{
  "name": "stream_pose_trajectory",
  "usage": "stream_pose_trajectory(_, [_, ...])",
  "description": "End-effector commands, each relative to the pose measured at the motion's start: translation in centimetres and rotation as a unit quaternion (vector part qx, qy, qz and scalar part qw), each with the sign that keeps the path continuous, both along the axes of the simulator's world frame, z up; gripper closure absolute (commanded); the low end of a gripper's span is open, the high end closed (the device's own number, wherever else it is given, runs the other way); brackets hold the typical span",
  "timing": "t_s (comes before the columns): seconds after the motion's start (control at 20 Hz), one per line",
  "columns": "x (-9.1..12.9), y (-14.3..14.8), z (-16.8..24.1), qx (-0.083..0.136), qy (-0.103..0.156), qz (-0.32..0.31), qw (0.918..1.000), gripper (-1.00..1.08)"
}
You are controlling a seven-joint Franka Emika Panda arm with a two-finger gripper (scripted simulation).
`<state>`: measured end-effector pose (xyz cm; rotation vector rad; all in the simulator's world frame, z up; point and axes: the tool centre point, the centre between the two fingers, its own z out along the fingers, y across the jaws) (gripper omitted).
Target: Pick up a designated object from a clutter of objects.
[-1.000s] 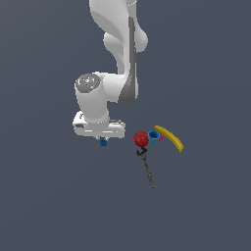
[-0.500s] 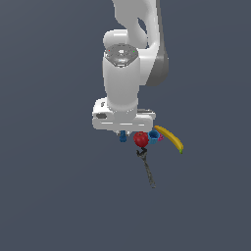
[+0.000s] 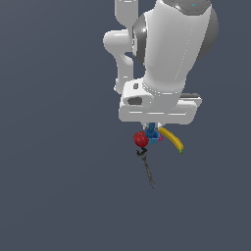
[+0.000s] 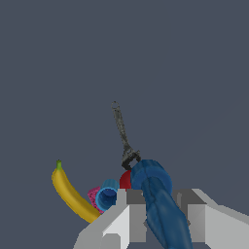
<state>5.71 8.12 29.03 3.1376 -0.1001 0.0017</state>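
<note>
**Dark-blue item between the jaws, above the pile**

The gripper [image 4: 158, 209] hangs over the pile of small things on the grey table [image 3: 59, 186]. In the wrist view a dark-blue lumpy item [image 4: 158, 199] sits between the two grey fingers [image 4: 130, 206], one finger on each side. It is long in this view, w/ a rounder end pointing away from the camera. The jaws look pressed on it from both sides, but the exact contact is hard to see. In the exterior view the same item [image 3: 152, 131] shows as a small blue bit just under the white hand of the arm [image 3: 162, 108], approx. over the pile; I cannot tell if it touches the things below.

The pile:
- red ball [image 3: 141, 139], mostly hidden behind the blue item in the wrist view
- light-blue cup [image 4: 107, 196], standing upright, opening toward the wrist camera, just beside the ball
- small pink bit [image 4: 93, 196], touching the cup, between cup and banana
- yellow banana [image 4: 70, 194], curved, green tip, at the exterior view's right edge of the pile
- slim dark-grey utensil [image 4: 121, 131], one end near the ball, the rest stretching away from the pile.
</note>
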Motion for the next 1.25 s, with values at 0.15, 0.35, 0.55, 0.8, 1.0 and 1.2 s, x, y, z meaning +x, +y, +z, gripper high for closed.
stream_pose_trajectory(0.15, [1.5, 3.9, 3.5, 0.001, 0.001, -0.001, 1.0000, 1.08])
stream_pose_trajectory(0.35, [2.4, 6.1, 5.5, 0.001, 0.001, 0.000, 1.0000, 1.08])
stream_pose_trajectory(0.55, [3.1, 7.6, 6.9, 0.001, 0.001, 0.000, 1.0000, 1.08])
stream_pose_trajectory(0.8, [3.7, 8.8, 8.0, 0.001, 0.001, 0.000, 1.0000, 1.08])
stream_pose_trajectory(1.0, [3.9, 9.2, 8.4, 0.001, 0.001, 0.000, 1.0000, 1.08])
stream_pose_trajectory(1.2, [4.0, 9.4, 8.5, 0.001, 0.001, 0.000, 1.0000, 1.08])
